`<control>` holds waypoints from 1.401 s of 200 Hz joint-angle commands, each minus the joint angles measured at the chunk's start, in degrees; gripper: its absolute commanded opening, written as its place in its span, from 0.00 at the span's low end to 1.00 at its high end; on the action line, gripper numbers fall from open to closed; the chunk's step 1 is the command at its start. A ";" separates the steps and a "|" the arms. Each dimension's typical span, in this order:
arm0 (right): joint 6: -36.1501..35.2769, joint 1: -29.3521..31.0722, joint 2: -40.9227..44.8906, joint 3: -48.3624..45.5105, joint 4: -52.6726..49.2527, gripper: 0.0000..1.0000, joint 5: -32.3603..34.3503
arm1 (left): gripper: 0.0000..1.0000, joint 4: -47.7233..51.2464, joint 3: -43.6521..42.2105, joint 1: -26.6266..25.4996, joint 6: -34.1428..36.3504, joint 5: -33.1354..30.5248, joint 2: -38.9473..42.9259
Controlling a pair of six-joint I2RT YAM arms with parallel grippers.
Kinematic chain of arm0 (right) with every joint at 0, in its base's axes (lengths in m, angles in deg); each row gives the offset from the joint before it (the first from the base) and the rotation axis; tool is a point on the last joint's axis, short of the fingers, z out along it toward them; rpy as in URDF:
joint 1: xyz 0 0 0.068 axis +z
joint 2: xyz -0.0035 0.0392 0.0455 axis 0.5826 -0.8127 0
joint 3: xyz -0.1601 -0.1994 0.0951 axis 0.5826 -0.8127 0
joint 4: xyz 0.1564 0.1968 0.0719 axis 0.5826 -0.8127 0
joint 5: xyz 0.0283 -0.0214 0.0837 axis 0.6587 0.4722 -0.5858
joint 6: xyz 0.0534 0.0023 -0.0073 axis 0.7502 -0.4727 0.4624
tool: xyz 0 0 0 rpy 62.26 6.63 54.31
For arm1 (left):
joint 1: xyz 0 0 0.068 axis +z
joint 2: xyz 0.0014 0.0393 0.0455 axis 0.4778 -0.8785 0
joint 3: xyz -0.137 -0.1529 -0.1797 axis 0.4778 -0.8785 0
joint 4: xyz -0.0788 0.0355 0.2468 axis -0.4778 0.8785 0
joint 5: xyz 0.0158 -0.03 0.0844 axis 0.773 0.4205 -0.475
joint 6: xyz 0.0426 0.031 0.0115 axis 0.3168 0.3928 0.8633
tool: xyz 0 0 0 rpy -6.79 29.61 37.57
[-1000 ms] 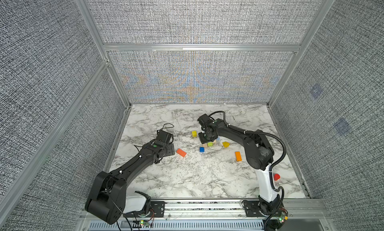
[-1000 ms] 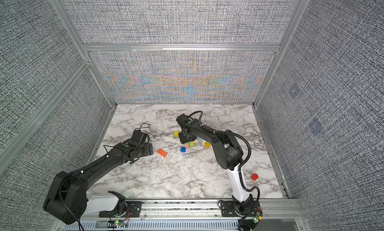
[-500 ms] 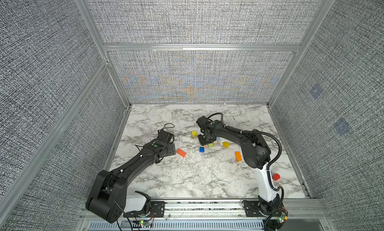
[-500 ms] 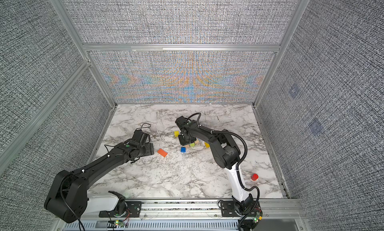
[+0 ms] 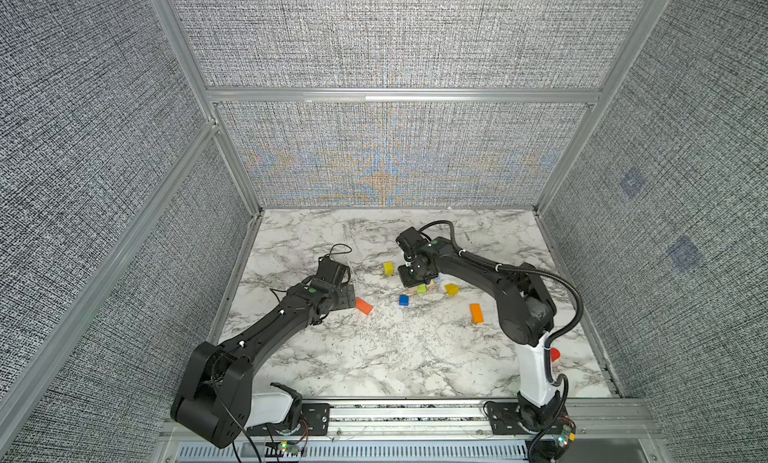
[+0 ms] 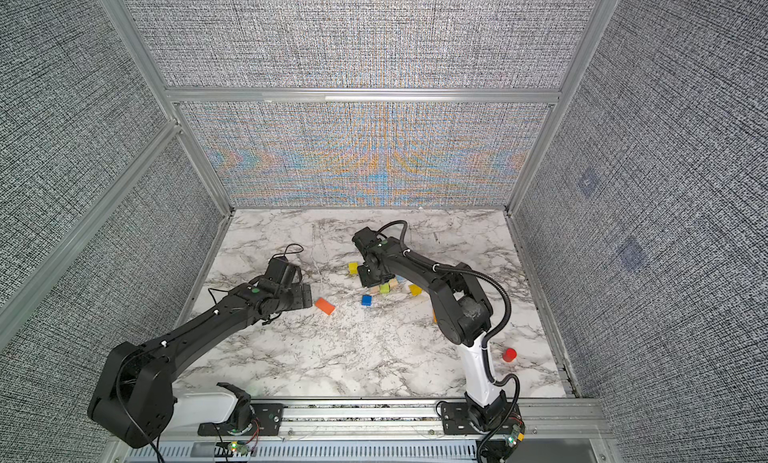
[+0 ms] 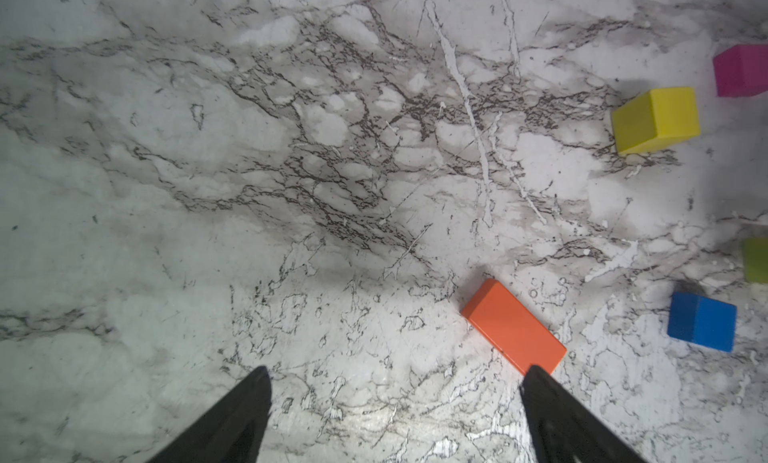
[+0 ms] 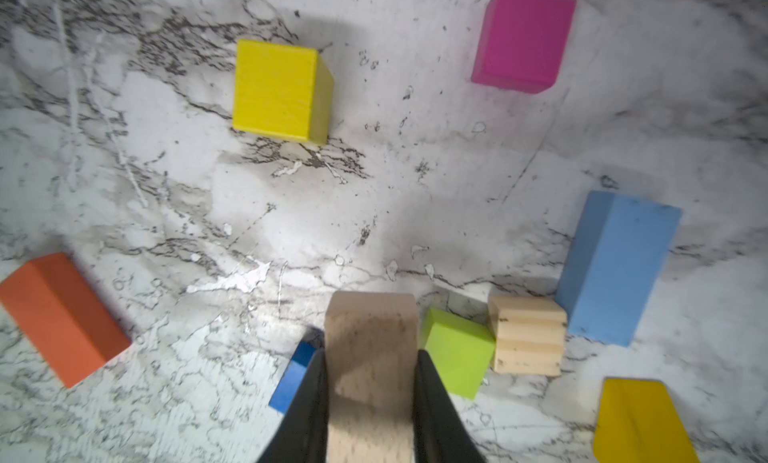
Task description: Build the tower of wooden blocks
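The wood blocks lie scattered singly on the marble table (image 5: 374, 357); the tower is not in view. My right gripper (image 8: 370, 355) is shut on a tan block (image 8: 370, 323), low over the cluster at mid table (image 5: 415, 280). Around it lie a green cube (image 8: 457, 353), a blue cube (image 8: 295, 373), a second tan block (image 8: 528, 336), a light blue brick (image 8: 615, 265), a yellow cube (image 8: 278, 89) and a magenta cube (image 8: 523, 39). My left gripper (image 7: 397, 370) is open over bare marble, one fingertip beside an orange brick (image 7: 513, 326).
A second orange brick (image 5: 476, 313) and a yellow wedge (image 5: 451, 289) lie right of the cluster. A red cylinder (image 6: 509, 355) stands near the right arm's base. Grey fabric walls enclose the table on three sides.
The right gripper's jaws have closed onto the tan block. The left gripper's jaws have spread wider. Both arms have stayed almost in place.
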 commanded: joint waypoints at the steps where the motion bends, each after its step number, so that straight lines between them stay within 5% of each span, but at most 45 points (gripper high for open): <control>1: 0.97 0.09 3.54 -2.90 -0.83 0.22 0.73 | 0.98 1.24 0.61 -0.37 1.68 -0.09 0.18; 110: 10.14 -0.16 23.48 -28.74 4.78 0.21 2.35 | 0.98 -3.02 -0.31 -1.91 1.54 1.67 -1.46; 182: 12.52 -0.33 18.82 -32.45 11.45 0.21 1.63 | 0.99 -6.21 -3.90 -2.48 0.51 2.03 -0.69; 250: 12.61 -0.40 15.36 -31.97 12.94 0.23 1.85 | 0.99 2.43 -0.48 -2.48 -5.06 -9.07 0.69; 280: 12.26 -0.36 15.13 -31.93 12.89 0.31 2.19 | 0.99 4.04 0.42 -2.48 -6.06 -10.04 -0.30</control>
